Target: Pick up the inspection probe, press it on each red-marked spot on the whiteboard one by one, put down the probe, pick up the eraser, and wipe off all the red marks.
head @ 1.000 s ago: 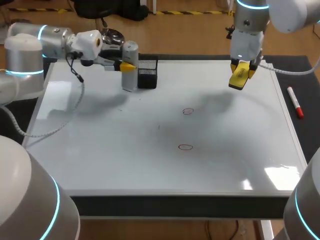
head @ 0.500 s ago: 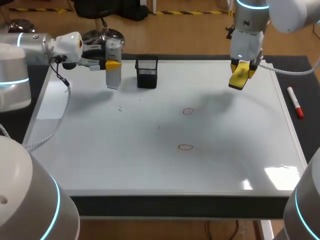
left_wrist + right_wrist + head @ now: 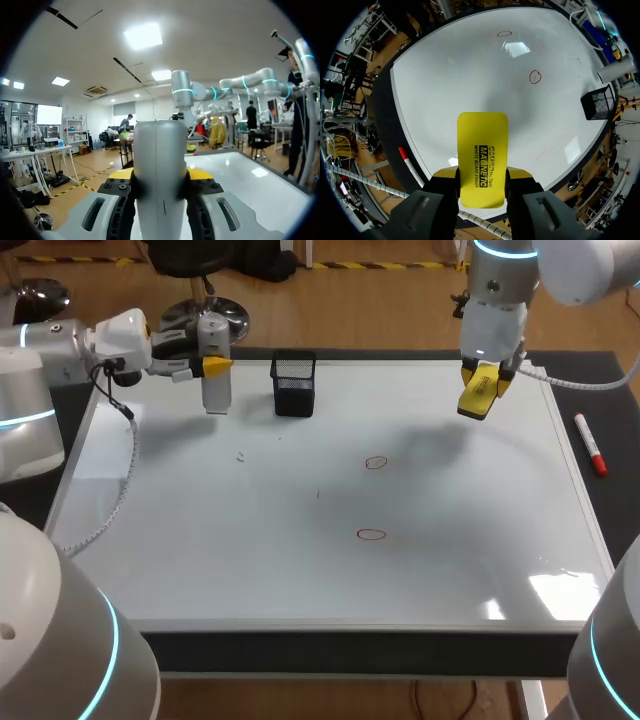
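Grey, smooth and cylindrical, the inspection probe [image 3: 215,390] hangs upright over the far left area of the glossy whiteboard [image 3: 300,570]. The left gripper [image 3: 213,367] pinches it from both sides. The right gripper [image 3: 481,390] clamps the flat yellow eraser [image 3: 476,398], which has rounded corners and black print on its face, above the far right area. One red oval mark [image 3: 375,462] lies mid-board, with a second red mark [image 3: 371,534] nearer the front. A black mesh holder [image 3: 294,388] stands near the probe.

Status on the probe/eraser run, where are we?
Done: both tools picked up. In hand: left pincer shut on the probe by the board's far edge; right pincer shut on the eraser above the board. Left: put the probe down, wipe both red marks. Whether they were pressed doesn't show.
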### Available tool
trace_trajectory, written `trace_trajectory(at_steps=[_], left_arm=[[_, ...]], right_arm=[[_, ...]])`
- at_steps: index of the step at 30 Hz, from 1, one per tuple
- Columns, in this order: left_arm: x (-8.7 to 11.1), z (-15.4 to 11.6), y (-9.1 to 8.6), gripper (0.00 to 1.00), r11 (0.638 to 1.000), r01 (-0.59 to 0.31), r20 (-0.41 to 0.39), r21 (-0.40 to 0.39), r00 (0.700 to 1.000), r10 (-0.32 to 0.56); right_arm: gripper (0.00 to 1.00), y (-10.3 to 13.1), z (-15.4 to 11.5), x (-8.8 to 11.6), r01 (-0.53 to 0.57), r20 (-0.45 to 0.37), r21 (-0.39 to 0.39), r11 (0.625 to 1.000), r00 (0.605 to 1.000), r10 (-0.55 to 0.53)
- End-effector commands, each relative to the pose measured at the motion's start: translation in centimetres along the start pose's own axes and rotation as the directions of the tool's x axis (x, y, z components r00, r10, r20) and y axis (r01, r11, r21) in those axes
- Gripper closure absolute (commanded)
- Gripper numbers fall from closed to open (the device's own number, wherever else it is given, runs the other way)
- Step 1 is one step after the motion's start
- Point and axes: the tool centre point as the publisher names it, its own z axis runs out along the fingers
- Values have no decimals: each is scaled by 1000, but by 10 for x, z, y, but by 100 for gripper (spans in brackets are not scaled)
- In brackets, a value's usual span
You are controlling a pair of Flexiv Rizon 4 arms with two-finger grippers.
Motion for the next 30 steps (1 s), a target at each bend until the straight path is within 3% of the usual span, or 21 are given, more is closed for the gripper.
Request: trace_trajectory(at_steps=[1,30], left_arm=[[-1,-2,0,100,1000,-2,38,8,999,2],[-12,-3,0,100,1000,9,90,9,996,-10]], right_arm=[[100,0,-1,1,2,-2,2,1000,1000,-2],[100,0,-1,1,2,-2,2,1000,1000,-2]])
